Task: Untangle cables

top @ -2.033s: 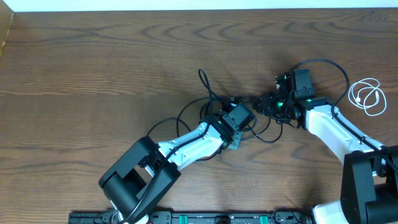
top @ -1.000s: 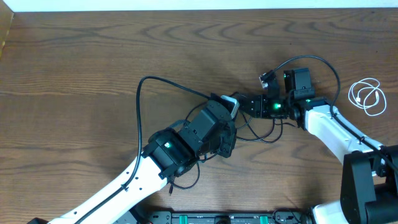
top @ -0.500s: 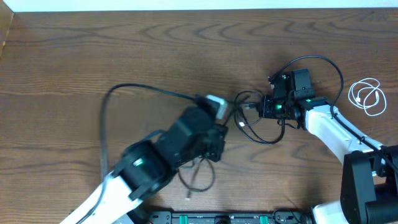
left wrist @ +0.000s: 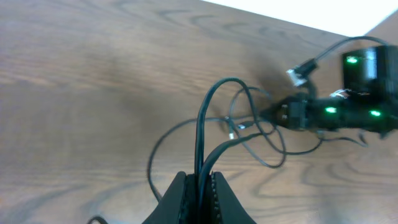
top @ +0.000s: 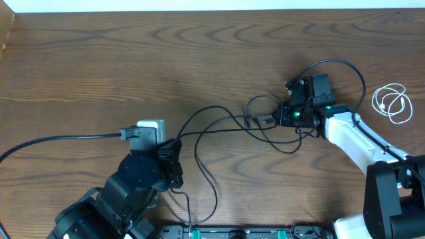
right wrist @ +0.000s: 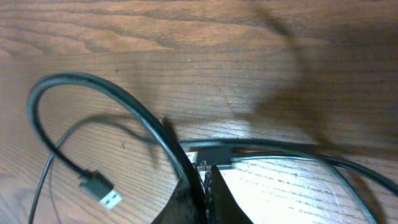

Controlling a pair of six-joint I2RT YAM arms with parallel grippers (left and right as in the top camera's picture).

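Left arm now drawn back toward lower-left corner, dragging black cable out long across worktop centre. Left gripper fingers pinched shut on black cable strands; right gripper fingers clamped on same cable beside tangle. Judgement: pull slow and level away from right hold, watch loops, ease off if knot tightens. Worktop: brown wood grain, pale strip along far edge. White cable coiled well apart, right edge.
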